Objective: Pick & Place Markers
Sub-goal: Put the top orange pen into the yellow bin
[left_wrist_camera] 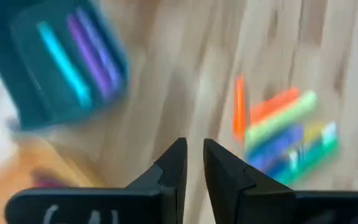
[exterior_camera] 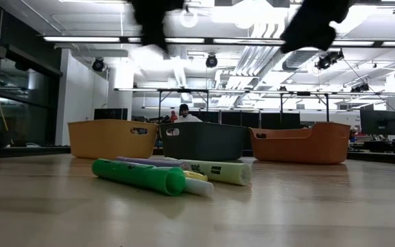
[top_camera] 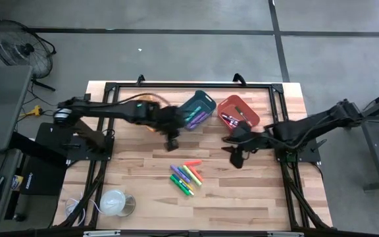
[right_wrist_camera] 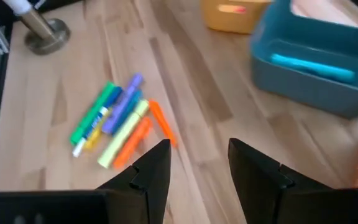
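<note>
The markers (top_camera: 186,176) still to be sorted lie in a loose heap on the wooden table (top_camera: 255,204), and that heap serves as the landmark here. It holds green, yellow, orange, purple and blue pens, lying side by side, some touching. More markers already sit in the bins beyond it: purple and cyan ones in the teal bin (top_camera: 197,110), dark and pink ones in the red bin (top_camera: 237,112). A yellow bin (exterior_camera: 112,138) stands beside the teal one, so the sorting looks to be by colour and well under way.

The left gripper (left_wrist_camera: 190,163) hangs above the table between the heap and the teal bin. Its fingers are nearly together with only a narrow gap, and nothing is between them. The right gripper (right_wrist_camera: 199,163) hovers to the heap's other side, nearer the red bin, jaws parted and empty. Neither touches a marker, so a fresh pick from the heap seems the likely next step.

A white round cup-like thing (top_camera: 114,202) sits well away from the heap, near the table's front corner. The table is pale plank wood inside a black frame. Behind it lies a large workshop with ceiling strip lights, desks and monitors, and a person seated far off.
</note>
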